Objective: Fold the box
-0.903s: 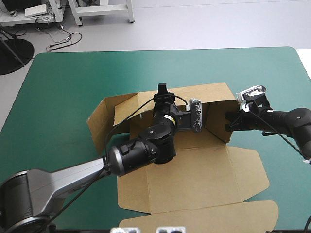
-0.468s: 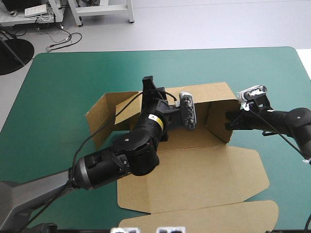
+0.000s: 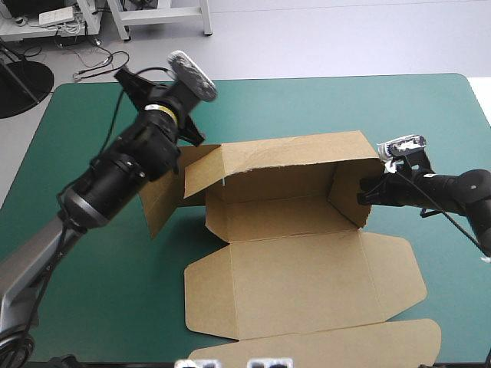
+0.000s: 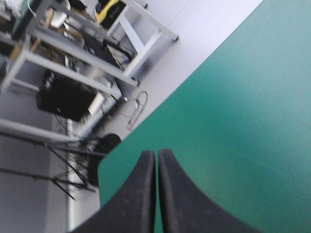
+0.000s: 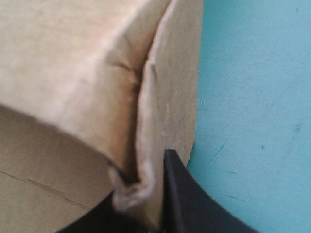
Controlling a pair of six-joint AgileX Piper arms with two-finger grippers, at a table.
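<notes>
The right gripper (image 3: 365, 192) is clamped on the right wall of the box (image 3: 295, 280); the left gripper (image 4: 156, 158) is closed on nothing. The board looks light and stiff but easily creased, so I would grip wall edges near a fold.

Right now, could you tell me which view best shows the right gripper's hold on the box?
The right wrist view: the right gripper is close up, shut on the box at a wall's edge. The high view shows that hold small, from above. The left wrist view shows neither.
</notes>
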